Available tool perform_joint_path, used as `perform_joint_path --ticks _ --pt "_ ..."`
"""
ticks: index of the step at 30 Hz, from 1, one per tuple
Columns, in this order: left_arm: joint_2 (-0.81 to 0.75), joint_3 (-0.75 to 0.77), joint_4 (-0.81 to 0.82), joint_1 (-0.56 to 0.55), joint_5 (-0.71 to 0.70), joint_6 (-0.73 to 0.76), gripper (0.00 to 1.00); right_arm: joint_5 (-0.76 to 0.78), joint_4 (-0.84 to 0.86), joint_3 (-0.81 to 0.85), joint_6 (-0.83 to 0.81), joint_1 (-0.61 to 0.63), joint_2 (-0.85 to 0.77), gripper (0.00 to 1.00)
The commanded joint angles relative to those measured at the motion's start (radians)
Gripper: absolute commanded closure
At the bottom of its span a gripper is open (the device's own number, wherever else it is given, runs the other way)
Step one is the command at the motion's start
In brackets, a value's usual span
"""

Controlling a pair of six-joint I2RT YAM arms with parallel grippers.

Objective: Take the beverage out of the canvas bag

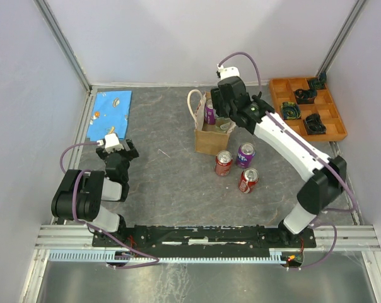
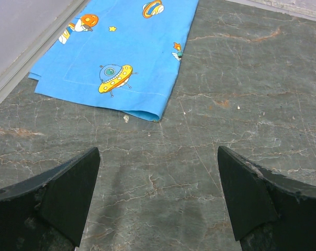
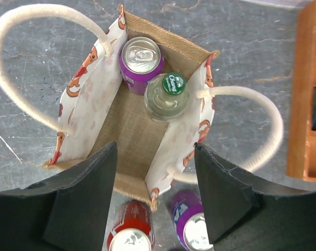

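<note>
The canvas bag (image 1: 209, 140) stands open at the table's middle back, tan with cream loop handles (image 3: 22, 21). Inside the bag (image 3: 124, 133) stand a purple can (image 3: 140, 60) and a clear bottle with a green cap (image 3: 168, 97). The purple can also shows in the top view (image 1: 209, 114). My right gripper (image 3: 155, 157) is open and empty, hovering above the bag's near edge (image 1: 224, 112). My left gripper (image 1: 120, 151) is open and empty, low over bare table at the left (image 2: 158, 157).
Two red cans (image 1: 223, 163) (image 1: 248, 180) and a purple can (image 1: 245, 154) stand in front of the bag. An orange compartment tray (image 1: 280, 95) holding dark items sits at the back right. A blue printed cloth (image 1: 111, 107) lies at the back left.
</note>
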Motion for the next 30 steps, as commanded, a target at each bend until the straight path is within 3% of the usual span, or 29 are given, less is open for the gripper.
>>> perform_joint_path --ticks 1,14,27,30 --pt "0.007 0.020 0.035 -0.002 -0.022 0.050 0.01 -0.183 0.044 0.084 -0.002 -0.062 0.078 0.33" --pt "0.006 0.020 0.034 -0.002 -0.022 0.050 0.01 -0.175 0.076 0.190 -0.017 -0.124 0.275 0.35" --pt "0.006 0.020 0.034 -0.002 -0.022 0.050 0.01 -0.122 0.150 0.197 -0.029 -0.147 0.370 0.34" --pt "0.006 0.020 0.034 -0.001 -0.022 0.050 0.01 -0.121 0.175 0.188 -0.031 -0.150 0.386 0.39"
